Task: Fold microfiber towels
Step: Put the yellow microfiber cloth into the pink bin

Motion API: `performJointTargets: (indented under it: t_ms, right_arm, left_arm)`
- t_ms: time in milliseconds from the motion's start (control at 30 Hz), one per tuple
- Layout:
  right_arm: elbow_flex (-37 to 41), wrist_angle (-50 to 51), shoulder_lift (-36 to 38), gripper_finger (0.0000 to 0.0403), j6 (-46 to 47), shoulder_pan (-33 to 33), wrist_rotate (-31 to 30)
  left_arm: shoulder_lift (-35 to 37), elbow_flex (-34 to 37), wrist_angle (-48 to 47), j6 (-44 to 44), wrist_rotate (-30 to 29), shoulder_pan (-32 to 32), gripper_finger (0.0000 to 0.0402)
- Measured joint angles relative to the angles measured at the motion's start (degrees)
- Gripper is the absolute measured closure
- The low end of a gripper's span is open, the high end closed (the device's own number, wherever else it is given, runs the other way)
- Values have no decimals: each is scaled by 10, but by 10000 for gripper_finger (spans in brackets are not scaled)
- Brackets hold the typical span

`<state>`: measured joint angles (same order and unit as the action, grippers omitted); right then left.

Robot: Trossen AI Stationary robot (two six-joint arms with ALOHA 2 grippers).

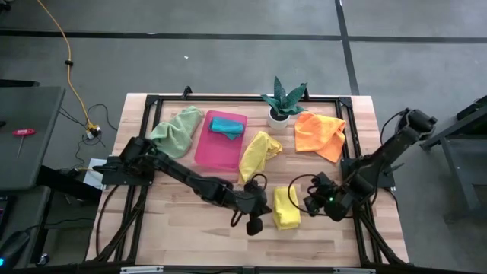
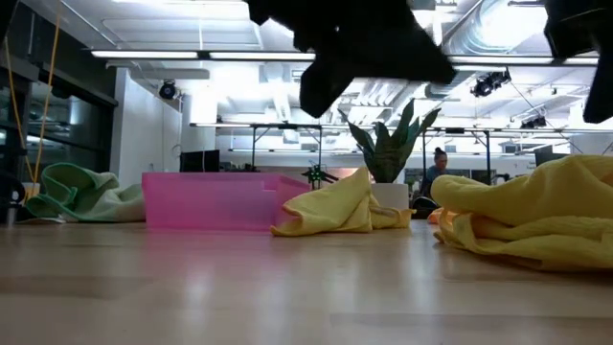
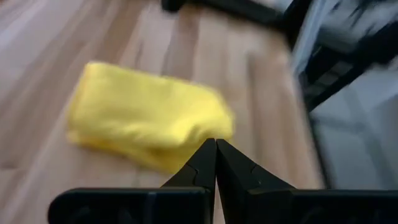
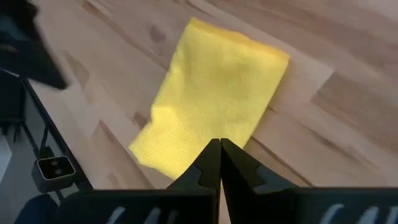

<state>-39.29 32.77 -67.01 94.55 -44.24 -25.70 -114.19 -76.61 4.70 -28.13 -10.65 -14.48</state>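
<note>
Two yellow towels, one orange, teal, green, both claws together, empty.

I count five towels on my table: two yellow, one folded near my grippers and one loose beside the tray; one orange; one pale green; one teal. There is one pink tray, holding the teal towel, and one potted plant. I have two arms, each with one gripper.
</note>
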Motion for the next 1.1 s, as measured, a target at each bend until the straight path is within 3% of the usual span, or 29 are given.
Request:
performJointTargets:
  t_ms: [267,533,800,1100]
  right_arm:
    - [74,-86,-67,403,118,-7,8]
    - [93,-210,-142,403,110,13,34]
    - [63,-307,-229,403,76,36,36]
    - [7,-353,-293,403,30,57,33]
  left_arm:
    - [1,66,183,-73,8,-19,401]
    - [6,76,228,-100,12,-29,401]
    - [15,76,209,-105,10,-28,401]
    - [79,77,20,-70,-16,-27,402]
